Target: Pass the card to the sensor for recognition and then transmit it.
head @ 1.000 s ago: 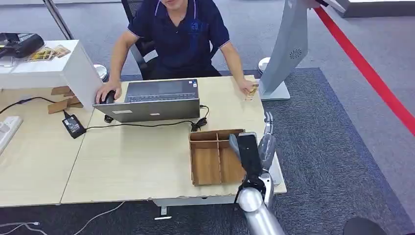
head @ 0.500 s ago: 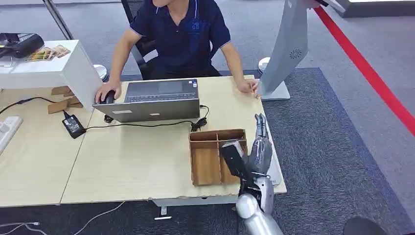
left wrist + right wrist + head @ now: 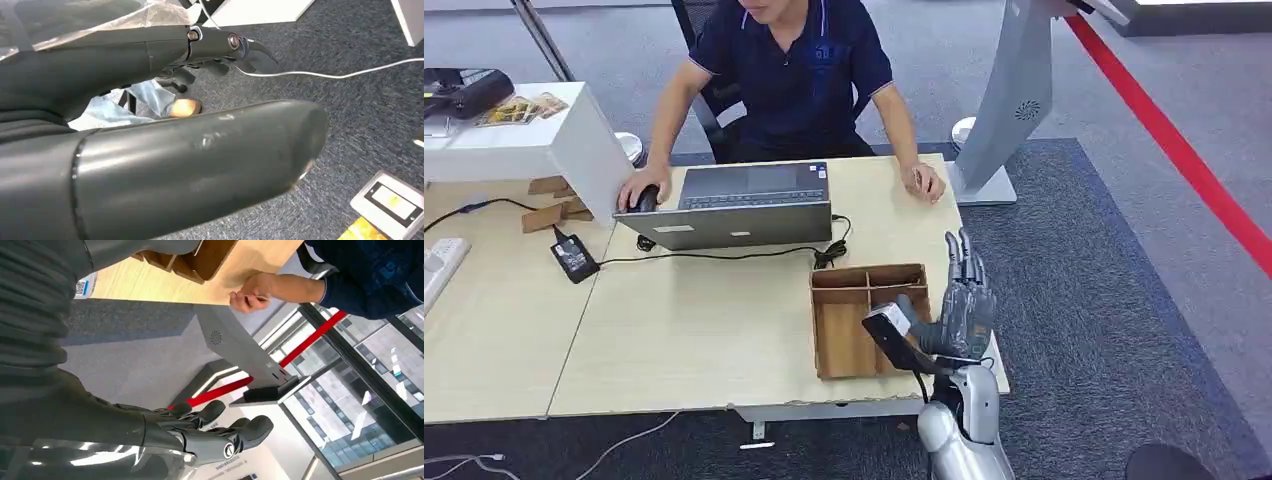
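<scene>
Hovering right hand (image 3: 964, 300) | fingers straight, apart, empty | beside wooden tray (image 3: 849, 330)

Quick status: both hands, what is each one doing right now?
Left hand: holds nothing visible; open or closed cannot be told.
Right hand: open, fingers spread, holding nothing, beside the wooden tray.

We see a pale wood table (image 3: 724, 320), brown wooden tray (image 3: 844, 340), grey laptop (image 3: 734, 205), dark grey carpet (image 3: 1104, 300) and a red barrier belt.
</scene>
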`<state>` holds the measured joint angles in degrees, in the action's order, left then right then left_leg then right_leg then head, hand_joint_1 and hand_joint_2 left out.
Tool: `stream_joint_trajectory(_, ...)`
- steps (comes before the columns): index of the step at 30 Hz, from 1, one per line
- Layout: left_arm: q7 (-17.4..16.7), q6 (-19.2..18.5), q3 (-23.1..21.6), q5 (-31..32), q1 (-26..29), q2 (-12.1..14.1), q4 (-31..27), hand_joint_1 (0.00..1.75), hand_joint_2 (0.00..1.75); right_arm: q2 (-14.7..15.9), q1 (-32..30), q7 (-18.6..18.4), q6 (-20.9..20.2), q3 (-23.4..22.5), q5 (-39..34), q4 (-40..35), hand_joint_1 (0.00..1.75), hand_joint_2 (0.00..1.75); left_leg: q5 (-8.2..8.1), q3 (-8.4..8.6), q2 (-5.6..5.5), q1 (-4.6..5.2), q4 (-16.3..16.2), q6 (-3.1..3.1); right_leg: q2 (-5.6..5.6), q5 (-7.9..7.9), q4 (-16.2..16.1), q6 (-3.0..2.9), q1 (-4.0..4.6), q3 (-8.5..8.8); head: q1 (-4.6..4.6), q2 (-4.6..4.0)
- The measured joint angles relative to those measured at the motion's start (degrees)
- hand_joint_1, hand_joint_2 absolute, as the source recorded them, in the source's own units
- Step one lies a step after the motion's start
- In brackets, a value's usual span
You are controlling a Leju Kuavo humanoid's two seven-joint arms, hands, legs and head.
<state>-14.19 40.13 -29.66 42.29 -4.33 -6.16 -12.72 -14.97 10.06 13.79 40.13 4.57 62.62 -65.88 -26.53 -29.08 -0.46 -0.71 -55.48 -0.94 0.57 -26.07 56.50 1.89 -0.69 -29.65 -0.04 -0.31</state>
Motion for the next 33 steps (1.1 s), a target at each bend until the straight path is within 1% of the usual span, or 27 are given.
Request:
stream_joint_trajectory(11, 0.00, -0.02, -0.50, -0.04, -0.05, 0.04, 0.00, 0.00, 0.00, -0.24, -0.12, -0.50, -0.02, -1.16, 0.48, -0.42, 0.00, 1.75, 0.00, -0.01, -0.01, 0.00, 0.00, 0.00, 0.00, 0.00, 0.00, 0.00, 0.00, 0.01, 0.00, 0.00)
stream_joint_trajectory(18, 0.09, -0.02, -1.18, 0.11, -0.08, 0.07, 0.00, 0.00, 0.00, -0.44, 0.35, 0.11, -0.02, -1.49, -0.26, -0.13, 0.00, 1.75, 0.00, -0.01, -0.01, 0.00, 0.00, 0.00, 0.00, 0.00, 0.01, 0.00, 0.00, 0.03, 0.00, 0.00)
stream_joint_trajectory(33, 0.35, -0.02, -2.51, 0.59, -0.40, 0.07, 0.00, 0.00, 0.00, -1.25, 2.86, 0.87, -0.04, -1.97, 1.16, 2.95, 0.00, 1.75, 0.00, -0.03, -0.05, 0.00, 0.00, 0.00, -0.02, 0.00, 0.02, 0.00, 0.00, 0.05, 0.00, 0.00)
